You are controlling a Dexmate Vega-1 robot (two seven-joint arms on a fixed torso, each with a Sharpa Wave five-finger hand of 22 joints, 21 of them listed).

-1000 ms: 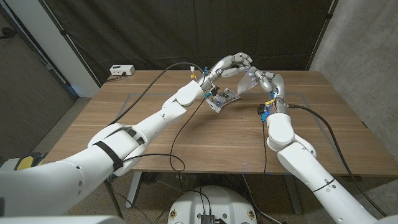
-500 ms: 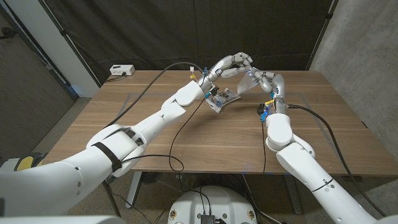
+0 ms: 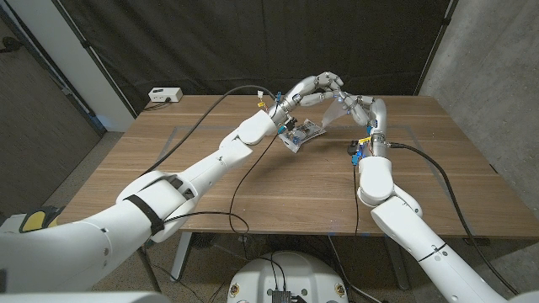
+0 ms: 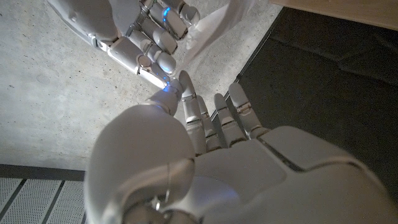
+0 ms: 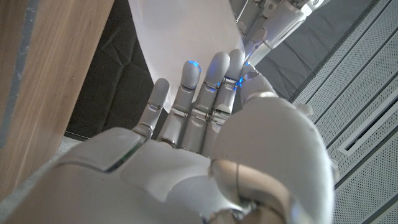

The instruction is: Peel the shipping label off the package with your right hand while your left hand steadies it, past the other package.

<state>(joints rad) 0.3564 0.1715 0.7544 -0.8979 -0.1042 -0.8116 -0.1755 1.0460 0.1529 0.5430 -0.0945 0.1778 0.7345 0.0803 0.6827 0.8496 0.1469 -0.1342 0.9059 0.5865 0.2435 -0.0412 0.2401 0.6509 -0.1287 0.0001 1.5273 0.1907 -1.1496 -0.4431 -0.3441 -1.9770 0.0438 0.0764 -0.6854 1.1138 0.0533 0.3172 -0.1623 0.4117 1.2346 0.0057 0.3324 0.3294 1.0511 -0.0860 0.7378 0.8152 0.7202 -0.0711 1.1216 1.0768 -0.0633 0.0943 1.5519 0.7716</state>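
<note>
Both hands are raised over the far middle of the table (image 3: pixel 253 181), fingertips meeting. From that meeting point a pale, thin package (image 3: pixel 322 116) hangs slanting down, with a separate filled clear bag on the table under the left wrist. My left hand (image 3: pixel 313 87) pinches the package's top edge between thumb and finger. My right hand (image 3: pixel 357 107) is part open at the same top edge, on the other side. In the right wrist view the white sheet of the package (image 5: pixel 180 37) spreads beyond my right hand (image 5: pixel 205 106). The left wrist view has my left hand (image 4: pixel 205 124) against the right hand (image 4: pixel 146 37).
A small white box (image 3: pixel 164 95) sits at the table's far left corner. Black cables (image 3: pixel 210 118) run along the left arm and over the tabletop. Dark curtains hang behind the table, and a grey wall stands to the right.
The right forearm has shifted slightly to the left. Both hands and the hanging package keep their places.
</note>
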